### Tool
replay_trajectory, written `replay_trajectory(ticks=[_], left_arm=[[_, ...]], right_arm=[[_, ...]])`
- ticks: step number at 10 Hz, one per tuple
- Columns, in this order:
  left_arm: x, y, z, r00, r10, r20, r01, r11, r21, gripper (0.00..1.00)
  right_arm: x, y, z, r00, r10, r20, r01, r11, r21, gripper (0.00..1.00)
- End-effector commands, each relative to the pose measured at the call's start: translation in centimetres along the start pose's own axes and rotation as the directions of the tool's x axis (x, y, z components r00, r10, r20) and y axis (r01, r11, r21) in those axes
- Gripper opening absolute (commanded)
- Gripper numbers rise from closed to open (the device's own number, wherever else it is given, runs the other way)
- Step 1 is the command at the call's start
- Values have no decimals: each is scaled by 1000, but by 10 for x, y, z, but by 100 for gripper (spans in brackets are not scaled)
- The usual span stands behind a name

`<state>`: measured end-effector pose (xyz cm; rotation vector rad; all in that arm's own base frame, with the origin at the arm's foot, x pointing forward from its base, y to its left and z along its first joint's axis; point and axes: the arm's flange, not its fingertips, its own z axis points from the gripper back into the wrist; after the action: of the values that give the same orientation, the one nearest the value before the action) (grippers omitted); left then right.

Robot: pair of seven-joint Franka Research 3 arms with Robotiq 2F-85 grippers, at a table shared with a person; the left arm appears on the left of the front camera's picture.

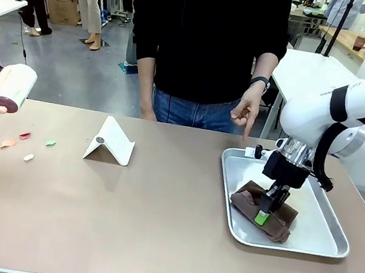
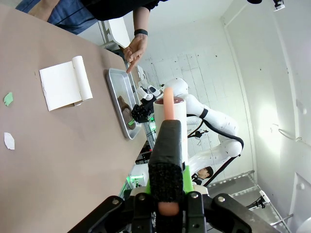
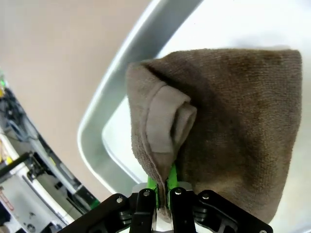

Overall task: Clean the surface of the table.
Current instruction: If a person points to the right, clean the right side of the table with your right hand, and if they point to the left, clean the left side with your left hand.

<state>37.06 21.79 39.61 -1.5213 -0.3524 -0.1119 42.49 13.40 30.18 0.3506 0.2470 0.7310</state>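
1. Barely started, I'd say: the right tool [image 1: 262, 218] was pinched shut on the brown cloth [image 1: 248, 198] in the tray [image 1: 331, 230], lower right.
2. The left tool [image 2: 166, 145] gripped a pink-handled roller [image 1: 7, 90], upper left.
3. The tan desk [image 1: 157, 227] filled the frame, with paper scraps [image 1: 24, 136] at left looking unswept.
4. Busy workshop behind.

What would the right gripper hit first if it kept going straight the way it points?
The brown cloth the right gripper is pinching, then probably the tray floor right beneath.
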Motion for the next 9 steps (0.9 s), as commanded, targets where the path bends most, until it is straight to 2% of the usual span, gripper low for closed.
replay_trajectory(ticks=[1,4,6,8,9], left_arm=[[-2,-4,1,1000,-17,-8,16,1000,-17,0],[-2,-4,1,1000,-17,-8,16,1000,-17,0],[-2,-4,1,1000,-17,-8,16,1000,-17,0],[-2,-4,1,1000,-17,-8,16,1000,-17,0],[-2,-4,1,1000,-17,-8,16,1000,-17,0]], right_arm=[[0,-4,3,999,20,-25,-22,997,-76,8],[-13,-27,25,990,-113,82,125,981,-148,8],[-27,-46,42,959,-206,193,233,964,-125,8],[-38,-62,56,927,-272,257,304,948,-95,8],[-46,-70,66,906,-299,300,327,944,-45,8]])
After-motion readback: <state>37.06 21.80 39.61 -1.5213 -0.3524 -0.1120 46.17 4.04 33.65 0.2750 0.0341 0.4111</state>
